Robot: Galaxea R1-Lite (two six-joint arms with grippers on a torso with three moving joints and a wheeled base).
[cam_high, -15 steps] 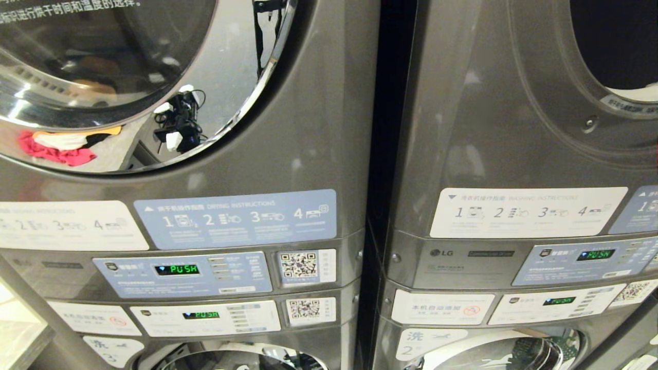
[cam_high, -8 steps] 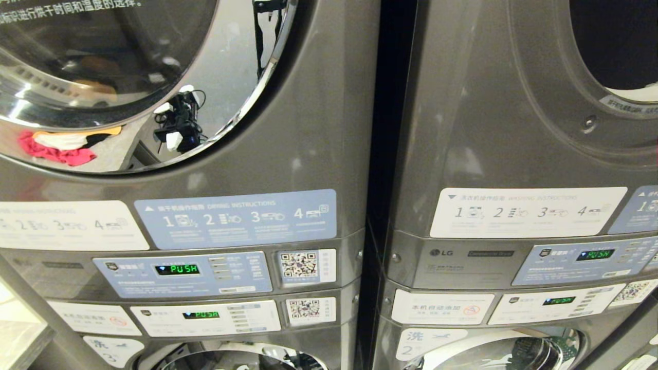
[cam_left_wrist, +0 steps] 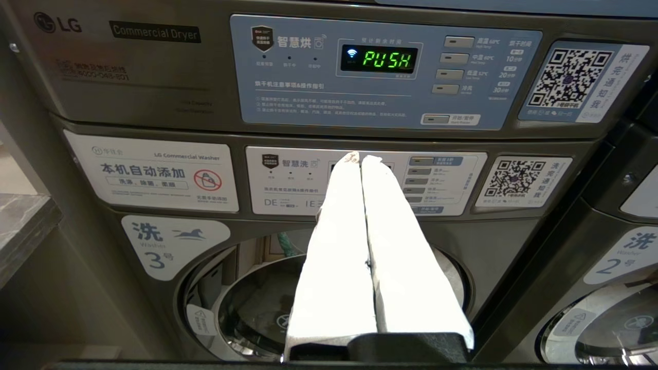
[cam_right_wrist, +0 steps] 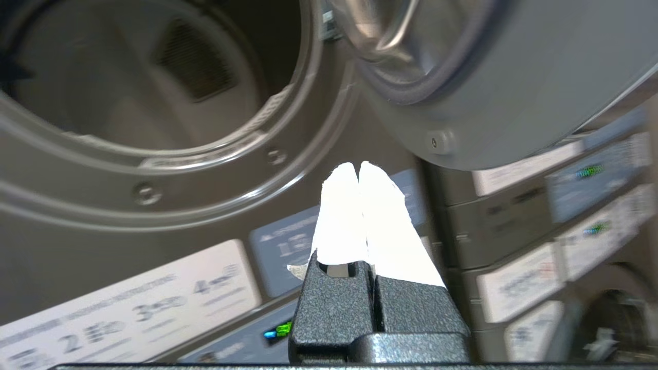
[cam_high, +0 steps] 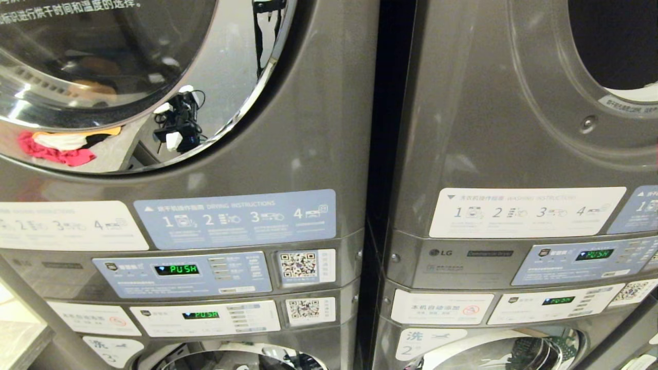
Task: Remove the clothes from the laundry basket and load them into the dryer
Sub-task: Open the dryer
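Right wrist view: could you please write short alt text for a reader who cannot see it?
The right gripper, shut and empty, points up at an open dryer drum. The dryer's door hangs open beside it, with instruction labels below.

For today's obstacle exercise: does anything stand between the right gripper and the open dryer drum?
Nothing visible does. The right gripper, shut and holding no clothes, points at the machine front close to the drum opening. The door is swung open, off to one side of the path.
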